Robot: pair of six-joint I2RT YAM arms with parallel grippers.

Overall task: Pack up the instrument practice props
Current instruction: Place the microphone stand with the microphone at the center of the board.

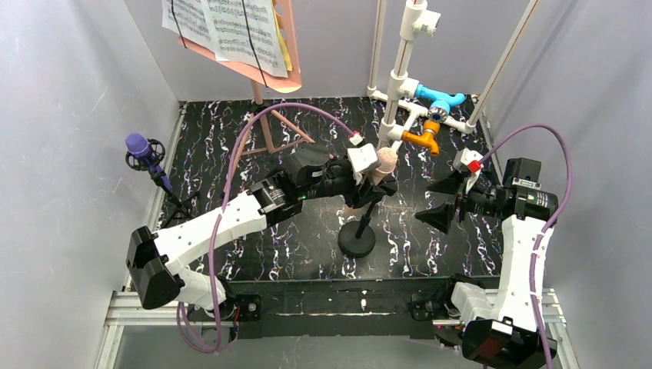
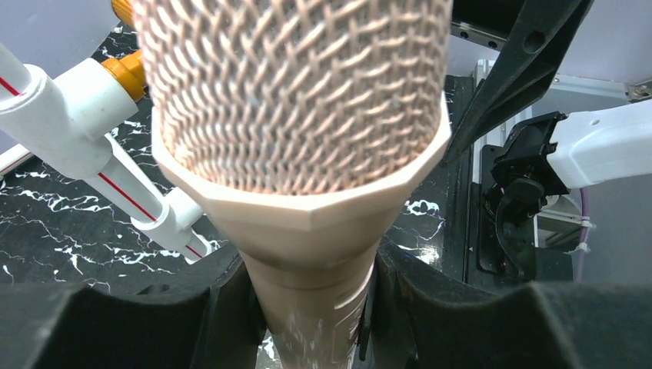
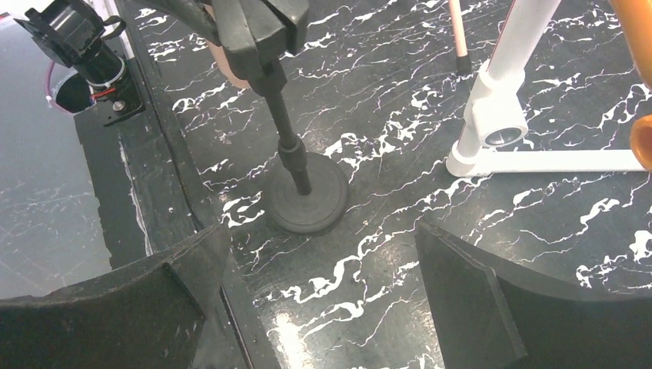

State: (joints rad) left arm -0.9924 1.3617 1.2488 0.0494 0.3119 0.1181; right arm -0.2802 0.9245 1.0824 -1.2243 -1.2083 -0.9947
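The step in hand looks like putting the beige microphone (image 2: 307,115) on its black stand (image 3: 306,201), which sits on its round base near the middle of the bench (image 1: 430,254). The microphone is at the top of that stand, head tilted up and away from the arm bases, and its body appears to rest in the stand's clip. The left hand (image 1: 367,180) reaches in from the stand's left. In the left wrist view its fingers (image 2: 192,323) sit on either side of the microphone's handle just below the mesh head, clamped on it as far as I can tell.

The right hand (image 1: 440,201) hovers to the right of the stand, its fingers spread apart and holding nothing. Its camera looks down on the stand's base and post.

Other props are not yet dealt with. The purple microphone (image 1: 138,146) stands on its small tripod well to the left of the stand. The pink sheet-music holder (image 1: 286,46) with its printed music pages (image 1: 231,27) is upright beyond the stand, at the back left. The white pipe frame (image 1: 404,84) rises just behind the stand.

Judging from this, the next move calls for letting go of the microphone in the clip. The light stand could tip or drag, so the free right hand might steady its post. The pipe frame close behind leaves little room to swing.
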